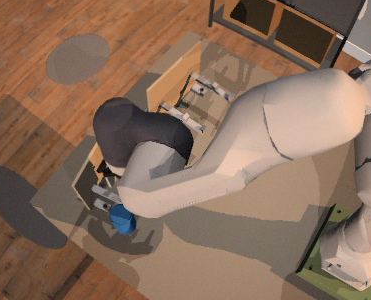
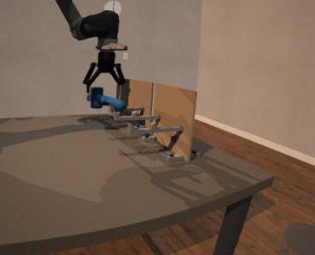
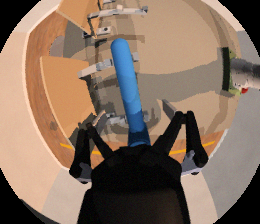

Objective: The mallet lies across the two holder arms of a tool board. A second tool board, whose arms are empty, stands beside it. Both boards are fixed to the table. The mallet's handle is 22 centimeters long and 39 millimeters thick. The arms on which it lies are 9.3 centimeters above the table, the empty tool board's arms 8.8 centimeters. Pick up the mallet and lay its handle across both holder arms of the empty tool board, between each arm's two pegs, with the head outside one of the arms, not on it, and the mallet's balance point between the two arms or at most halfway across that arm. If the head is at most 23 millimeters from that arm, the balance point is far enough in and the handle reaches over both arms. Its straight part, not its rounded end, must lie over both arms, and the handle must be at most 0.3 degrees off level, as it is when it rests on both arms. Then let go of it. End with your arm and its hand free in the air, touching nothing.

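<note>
The blue mallet (image 2: 106,100) (image 1: 122,219) lies across the holder arms of the far tool board (image 2: 137,94), with its head outside the outer arm. In the wrist view its handle (image 3: 128,91) runs straight away from me, over the grey arms (image 3: 98,70). My gripper (image 2: 104,84) is open wide and hangs just above the handle close to the head, one finger on each side, not touching it. It also shows in the wrist view (image 3: 138,162). In the top view one finger shows past the arm's dark wrist (image 1: 135,135). The second tool board (image 2: 175,106) stands beside the first, and its arms (image 1: 205,89) are empty.
Both boards stand upright along the table's far edge (image 1: 170,80). A dark shelf unit (image 1: 285,15) stands on the floor beyond the table. The robot's base (image 1: 350,250) sits on a green plate at the table's other end.
</note>
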Robot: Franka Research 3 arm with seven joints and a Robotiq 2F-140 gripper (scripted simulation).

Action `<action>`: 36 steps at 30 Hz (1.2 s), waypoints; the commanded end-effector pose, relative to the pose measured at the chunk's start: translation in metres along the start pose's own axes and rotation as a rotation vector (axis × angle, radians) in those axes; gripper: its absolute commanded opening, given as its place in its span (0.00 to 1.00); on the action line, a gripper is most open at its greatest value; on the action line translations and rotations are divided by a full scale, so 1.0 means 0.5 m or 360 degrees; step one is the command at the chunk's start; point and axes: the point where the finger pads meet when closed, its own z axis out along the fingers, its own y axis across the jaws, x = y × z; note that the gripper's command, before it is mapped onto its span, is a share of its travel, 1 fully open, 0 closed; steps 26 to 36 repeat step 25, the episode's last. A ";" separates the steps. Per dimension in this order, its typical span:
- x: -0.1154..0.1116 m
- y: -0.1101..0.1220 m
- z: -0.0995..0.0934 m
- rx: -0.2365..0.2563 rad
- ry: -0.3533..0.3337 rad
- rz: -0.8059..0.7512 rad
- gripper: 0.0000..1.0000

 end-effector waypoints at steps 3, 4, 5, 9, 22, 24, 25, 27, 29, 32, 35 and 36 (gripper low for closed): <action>0.000 -0.002 -0.123 0.0011 -0.0004 0.0003 1.00; 0.000 -0.002 -0.147 0.0011 -0.0004 0.0003 1.00; 0.000 -0.001 -0.172 0.0011 -0.0004 0.0003 1.00; 0.000 0.000 -0.185 0.0011 -0.0004 0.0003 1.00; 0.000 0.000 -0.185 0.0011 -0.0004 0.0003 1.00; 0.000 0.000 -0.185 0.0011 -0.0004 0.0003 1.00; 0.000 0.000 -0.185 0.0011 -0.0004 0.0003 1.00; 0.000 0.000 -0.185 0.0011 -0.0004 0.0003 1.00; 0.000 0.000 -0.185 0.0011 -0.0004 0.0003 1.00; 0.000 0.000 -0.185 0.0011 -0.0004 0.0003 1.00; 0.000 0.000 -0.185 0.0011 -0.0004 0.0003 1.00; 0.000 0.000 -0.185 0.0011 -0.0004 0.0003 1.00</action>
